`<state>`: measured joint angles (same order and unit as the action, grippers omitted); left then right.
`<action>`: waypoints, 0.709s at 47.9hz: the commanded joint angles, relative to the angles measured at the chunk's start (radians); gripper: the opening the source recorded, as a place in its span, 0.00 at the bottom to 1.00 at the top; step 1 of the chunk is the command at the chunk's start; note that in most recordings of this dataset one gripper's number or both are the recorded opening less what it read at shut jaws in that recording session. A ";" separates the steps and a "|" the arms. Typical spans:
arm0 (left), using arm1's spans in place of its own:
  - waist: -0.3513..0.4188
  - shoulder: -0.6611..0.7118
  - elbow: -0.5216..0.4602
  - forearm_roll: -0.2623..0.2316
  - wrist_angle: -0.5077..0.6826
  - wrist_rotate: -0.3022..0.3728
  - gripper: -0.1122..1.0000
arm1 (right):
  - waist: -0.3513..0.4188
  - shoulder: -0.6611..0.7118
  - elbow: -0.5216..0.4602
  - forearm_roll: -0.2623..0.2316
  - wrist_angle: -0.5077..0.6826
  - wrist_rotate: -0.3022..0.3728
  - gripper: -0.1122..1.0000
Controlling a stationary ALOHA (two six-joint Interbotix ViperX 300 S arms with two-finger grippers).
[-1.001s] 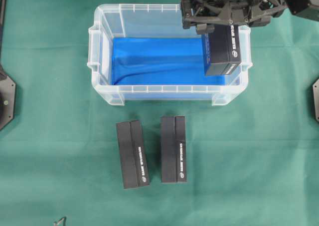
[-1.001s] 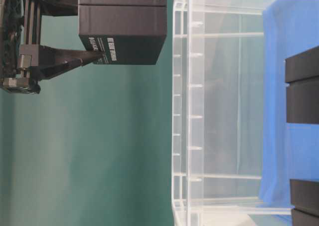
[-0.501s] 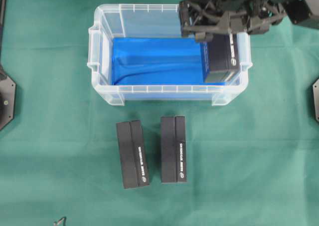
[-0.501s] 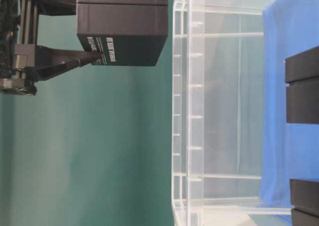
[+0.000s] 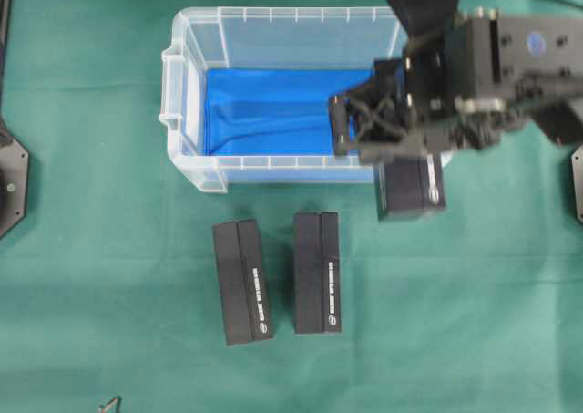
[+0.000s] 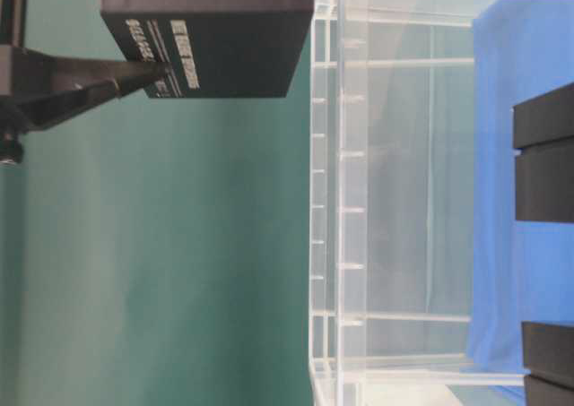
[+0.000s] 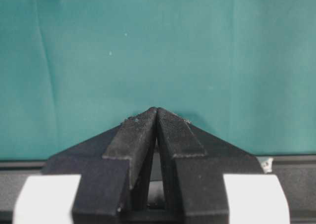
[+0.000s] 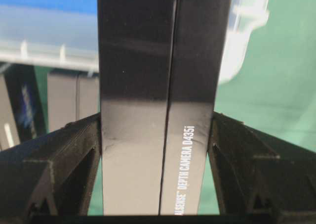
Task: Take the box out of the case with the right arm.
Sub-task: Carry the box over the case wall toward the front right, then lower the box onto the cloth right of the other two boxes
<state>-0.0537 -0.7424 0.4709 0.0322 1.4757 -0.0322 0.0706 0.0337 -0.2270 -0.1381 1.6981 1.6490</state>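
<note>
The clear case (image 5: 182,112) with blue lining stands at the back of the green cloth. My right gripper (image 5: 405,162) is shut on a black box (image 5: 410,187) printed "DEPTH CAMERA D435i". The box hangs in the air just outside the case's front right corner. In the right wrist view the box (image 8: 158,85) fills the gap between both fingers (image 8: 79,145), which press its sides. From table level the box (image 6: 215,43) is seen held above the rim of the case (image 6: 395,200). The left gripper (image 7: 156,111) is shut on nothing over bare cloth.
Two more black boxes (image 5: 242,281) (image 5: 317,272) lie side by side on the cloth in front of the case. Arm bases sit at the left edge (image 5: 11,185) and the right edge (image 5: 577,185).
The right arm has carried the box from over the case's right end, across the front wall, to above the cloth outside. The left gripper's earlier state is not shown.
</note>
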 commanded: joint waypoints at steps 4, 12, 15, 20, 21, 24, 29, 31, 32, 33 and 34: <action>0.003 0.003 -0.026 -0.002 -0.005 0.000 0.12 | 0.077 -0.038 -0.025 -0.003 0.008 0.074 0.69; 0.002 0.003 -0.025 -0.002 -0.005 0.000 0.12 | 0.163 -0.038 -0.025 -0.003 0.023 0.163 0.69; 0.002 0.003 -0.025 -0.002 -0.005 0.000 0.12 | 0.195 -0.038 -0.025 -0.003 0.025 0.198 0.69; 0.003 0.003 -0.026 -0.002 -0.005 0.000 0.12 | 0.241 -0.035 -0.026 0.000 0.025 0.256 0.69; 0.003 0.003 -0.025 -0.002 -0.005 0.000 0.12 | 0.249 -0.034 -0.028 0.002 0.026 0.267 0.69; 0.002 0.003 -0.025 -0.002 -0.005 0.000 0.12 | 0.262 -0.032 -0.029 0.002 0.025 0.288 0.69; 0.003 0.003 -0.025 -0.002 -0.005 0.000 0.12 | 0.267 -0.031 -0.029 -0.003 0.025 0.296 0.69; 0.003 0.003 -0.025 -0.002 -0.005 0.000 0.12 | 0.267 -0.031 -0.028 -0.003 0.026 0.296 0.69; 0.002 0.003 -0.025 -0.002 -0.005 0.000 0.12 | 0.265 -0.031 -0.028 -0.005 0.026 0.296 0.69; 0.002 0.003 -0.025 -0.002 -0.005 0.000 0.12 | 0.267 -0.031 -0.026 -0.003 0.026 0.296 0.69; 0.003 0.003 -0.025 -0.002 -0.005 0.000 0.12 | 0.267 -0.032 -0.023 -0.003 0.026 0.296 0.69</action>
<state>-0.0537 -0.7424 0.4725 0.0322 1.4757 -0.0307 0.3359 0.0337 -0.2270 -0.1365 1.7196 1.9436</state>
